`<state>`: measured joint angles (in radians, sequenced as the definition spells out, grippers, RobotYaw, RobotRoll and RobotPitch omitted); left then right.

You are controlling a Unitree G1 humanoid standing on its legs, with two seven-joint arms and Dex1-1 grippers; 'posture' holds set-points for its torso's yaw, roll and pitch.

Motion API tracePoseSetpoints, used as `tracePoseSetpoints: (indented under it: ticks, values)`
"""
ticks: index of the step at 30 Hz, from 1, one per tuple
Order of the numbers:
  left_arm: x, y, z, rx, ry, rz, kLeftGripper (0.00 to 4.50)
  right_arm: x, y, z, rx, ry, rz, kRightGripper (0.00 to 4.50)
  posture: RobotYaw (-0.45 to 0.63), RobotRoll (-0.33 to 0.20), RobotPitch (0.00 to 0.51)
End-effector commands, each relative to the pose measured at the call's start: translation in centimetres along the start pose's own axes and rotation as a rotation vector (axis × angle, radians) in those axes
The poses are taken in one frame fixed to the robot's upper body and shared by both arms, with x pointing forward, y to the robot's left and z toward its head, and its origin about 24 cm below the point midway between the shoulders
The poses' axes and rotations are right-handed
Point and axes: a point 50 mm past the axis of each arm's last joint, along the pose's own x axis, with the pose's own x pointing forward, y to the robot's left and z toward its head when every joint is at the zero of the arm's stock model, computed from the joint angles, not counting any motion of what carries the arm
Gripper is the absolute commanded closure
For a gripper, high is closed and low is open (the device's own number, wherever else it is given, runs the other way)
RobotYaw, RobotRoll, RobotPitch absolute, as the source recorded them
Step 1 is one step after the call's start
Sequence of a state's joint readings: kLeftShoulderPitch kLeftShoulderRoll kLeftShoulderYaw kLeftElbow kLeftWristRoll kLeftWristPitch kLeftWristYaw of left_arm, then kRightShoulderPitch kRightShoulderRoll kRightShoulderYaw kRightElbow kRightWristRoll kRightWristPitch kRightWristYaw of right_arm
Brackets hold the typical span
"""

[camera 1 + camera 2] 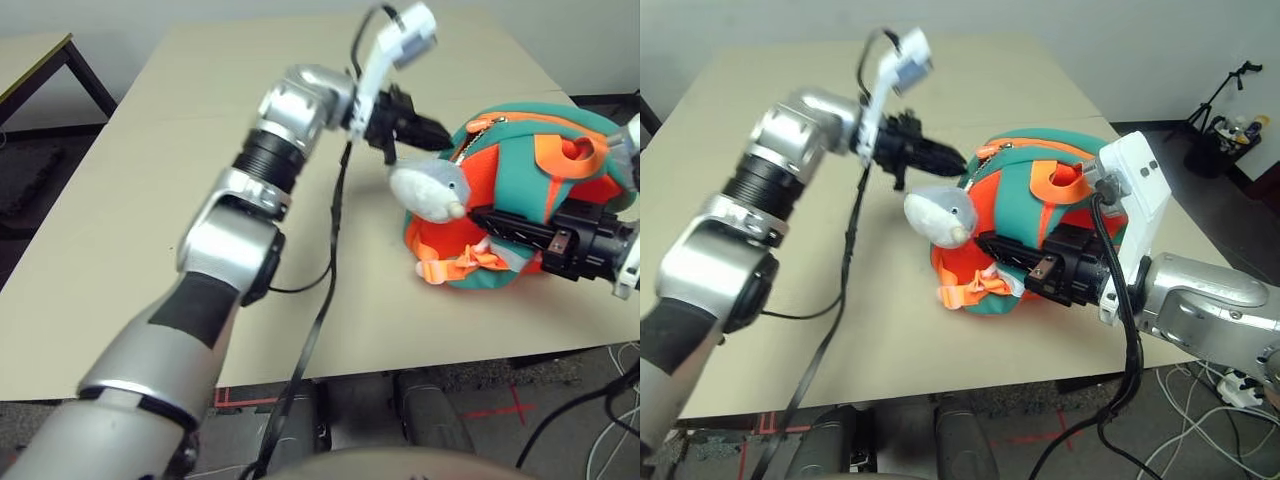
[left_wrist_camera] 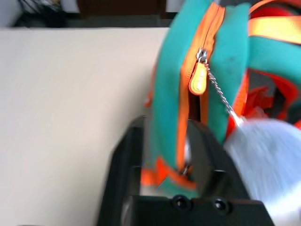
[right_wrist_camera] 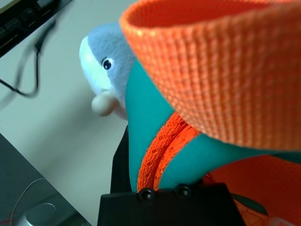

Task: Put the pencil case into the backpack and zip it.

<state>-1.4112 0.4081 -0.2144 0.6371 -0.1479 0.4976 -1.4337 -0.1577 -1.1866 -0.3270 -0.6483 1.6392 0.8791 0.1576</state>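
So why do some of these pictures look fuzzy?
Left wrist view: the plush dolphin charm is a pale smear, too close to focus. Right wrist view: the backpack strap fills the upper right of the frame, weave sharp. Left eye view: the left arm's camera housing looks motion-blurred.

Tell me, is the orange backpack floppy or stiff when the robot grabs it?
Probably floppy: the backpack is soft fabric that bulges, and its edge folds between the right gripper fingers. It likely slides rather than rolls. The plush dolphin would dangle.

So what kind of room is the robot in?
Probably a lab or workshop. The orange backpack sits on a plain beige table, there are red tape marks on the floor, loose cables, and a stand in the corner.
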Motion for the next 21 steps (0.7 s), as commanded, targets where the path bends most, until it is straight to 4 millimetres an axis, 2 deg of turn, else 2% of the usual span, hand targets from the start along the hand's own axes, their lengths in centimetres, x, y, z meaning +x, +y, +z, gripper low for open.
tracePoseSetpoints:
  ticks: [1,3,5,10,21]
  values:
    - [-0.8,-1.3,-0.7,0.046,0.074,-0.075,1.22,0.4,0.2,-0.2,-0.008,0.013,0.040,4.36,-0.16,0.000,0.077]
    - [-1.1,-2.1,-1.0,0.066,0.099,-0.115,0.47,0.5,0.1,-0.2,-0.011,0.010,0.044,4.36,-0.15,0.000,0.073]
    - [-1.0,-2.8,-1.3,0.077,0.112,-0.145,0.00,0.6,0.0,-0.2,-0.012,0.008,0.048,4.36,-0.15,0.000,0.072]
    - [0.3,-4.0,-1.7,0.095,0.109,-0.197,0.00,0.8,-0.2,-0.1,-0.019,0.005,0.057,4.36,-0.14,0.000,0.067]
    - [3.6,-4.2,-2.8,0.113,0.100,-0.249,0.00,0.8,-0.1,0.0,-0.024,0.001,0.059,4.36,-0.17,0.000,0.067]
